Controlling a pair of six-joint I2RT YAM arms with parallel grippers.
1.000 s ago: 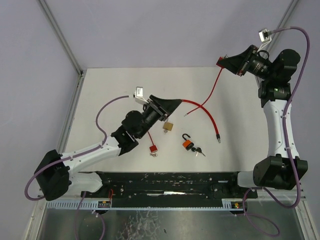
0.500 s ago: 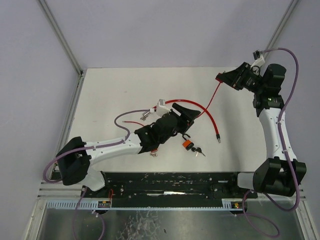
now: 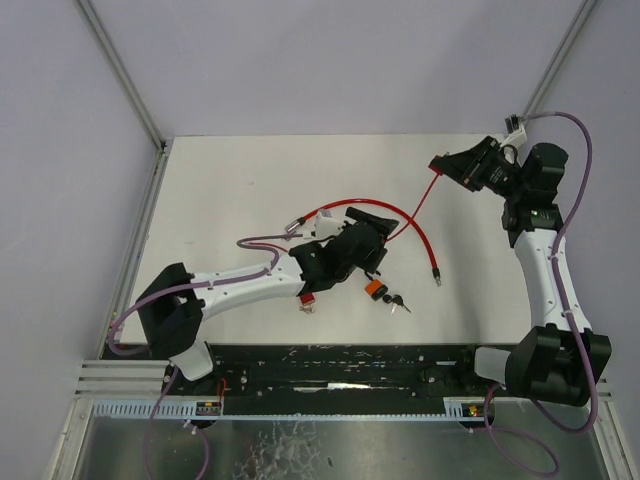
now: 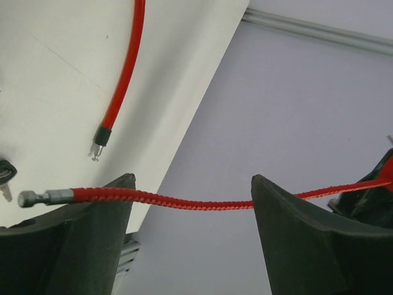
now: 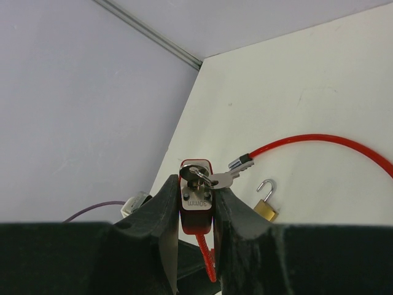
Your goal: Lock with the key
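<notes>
My right gripper [image 3: 441, 163] is raised over the table's far right and is shut on a red padlock [image 5: 196, 200] with a key [image 5: 198, 174] in its keyhole and a second key hanging on the ring. A thin red cable [image 3: 417, 205] runs from that lock down toward my left gripper [image 3: 366, 237]. In the left wrist view the left gripper [image 4: 190, 184] is open and the braided red cable [image 4: 184, 203] crosses between its fingertips, its metal end [image 4: 37, 198] at the left.
A thicker red cable [image 3: 425, 245] loops across the table's middle. An orange padlock [image 3: 373, 288] with keys [image 3: 398, 303] lies below my left gripper. A small red lock [image 3: 307, 298] lies beside the left arm. A brass padlock [image 5: 265, 208] with its shackle open lies on the table.
My left arm has swung right and forward over the table's middle, covering the brass padlock in the top view. My right gripper has come down, still holding the red padlock.
</notes>
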